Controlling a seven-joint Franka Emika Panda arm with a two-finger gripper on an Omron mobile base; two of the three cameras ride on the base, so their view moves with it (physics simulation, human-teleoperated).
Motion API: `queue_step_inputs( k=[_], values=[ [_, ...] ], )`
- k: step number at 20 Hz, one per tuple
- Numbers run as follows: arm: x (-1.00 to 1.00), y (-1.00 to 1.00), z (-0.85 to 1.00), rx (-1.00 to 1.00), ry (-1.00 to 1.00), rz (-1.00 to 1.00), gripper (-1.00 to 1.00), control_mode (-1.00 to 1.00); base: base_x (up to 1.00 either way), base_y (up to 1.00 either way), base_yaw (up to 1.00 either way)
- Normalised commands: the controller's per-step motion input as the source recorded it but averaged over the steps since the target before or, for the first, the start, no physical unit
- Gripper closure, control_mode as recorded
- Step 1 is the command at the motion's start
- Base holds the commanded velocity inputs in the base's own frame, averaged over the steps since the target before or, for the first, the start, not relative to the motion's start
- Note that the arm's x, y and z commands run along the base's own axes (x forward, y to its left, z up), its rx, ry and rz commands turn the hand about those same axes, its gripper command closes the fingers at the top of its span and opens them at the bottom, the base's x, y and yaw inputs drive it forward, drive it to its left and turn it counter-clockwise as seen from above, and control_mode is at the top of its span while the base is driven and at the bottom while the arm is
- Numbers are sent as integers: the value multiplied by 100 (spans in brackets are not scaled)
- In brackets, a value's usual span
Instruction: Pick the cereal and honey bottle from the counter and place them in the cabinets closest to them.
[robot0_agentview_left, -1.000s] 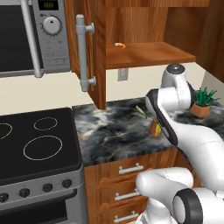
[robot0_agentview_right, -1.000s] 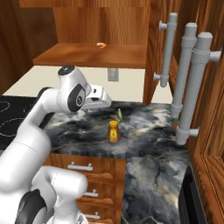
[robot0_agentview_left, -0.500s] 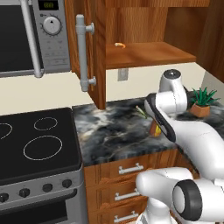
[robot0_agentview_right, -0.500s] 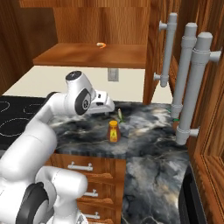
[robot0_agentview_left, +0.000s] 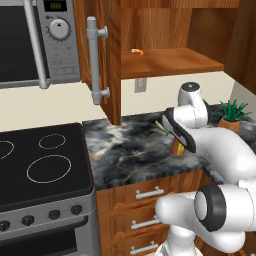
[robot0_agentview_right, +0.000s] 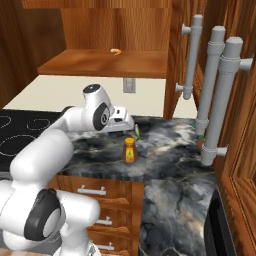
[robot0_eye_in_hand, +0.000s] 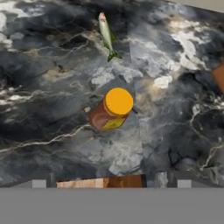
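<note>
The honey bottle (robot0_agentview_right: 130, 150), amber-brown with a yellow label and orange-yellow cap, stands upright on the black marbled counter (robot0_agentview_right: 170, 150) near its front edge. In the left base view the honey bottle (robot0_agentview_left: 176, 148) is partly hidden behind my arm. My gripper (robot0_agentview_right: 128, 127) hangs open above and in front of the bottle, apart from it. In the hand view the honey bottle (robot0_eye_in_hand: 111, 111) sits a little above the midpoint of my open gripper (robot0_eye_in_hand: 109, 179), with nothing between the fingers. The cereal is out of view. The open cabinets (robot0_agentview_left: 170, 60) hang over the counter.
A small green fish (robot0_eye_in_hand: 106, 35) lies on the counter beyond the bottle. A small orange thing (robot0_agentview_right: 116, 51) rests on the cabinet shelf (robot0_agentview_right: 105, 64). Open doors with grey bar handles (robot0_agentview_right: 216, 95) stand to the right. A potted plant (robot0_agentview_left: 231, 114), stove (robot0_agentview_left: 40, 160) and microwave (robot0_agentview_left: 35, 40) flank the counter.
My arm has swung a little toward the honey bottle, bringing the hand closer over it. The gripper has stayed open and the bottle has not moved.
</note>
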Motion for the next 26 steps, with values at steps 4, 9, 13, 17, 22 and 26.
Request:
queue_step_inputs(
  k=[4,9,13,17,22,26],
  values=[
    [27,-7,-18,1,5,0,-100,-100,0,0,0],
    [6,-10,-21,2,-5,0,-100,-100,0,0,0],
    [4,-14,-25,2,-4,0,-100,-100,0,0,0],
    [22,-4,-16,3,0,0,-100,-100,0,0,0],
    [30,0,-16,4,0,0,-100,-100,0,0,0],
    [30,-2,-13,3,0,0,-100,-100,0,0,0]
  ],
)
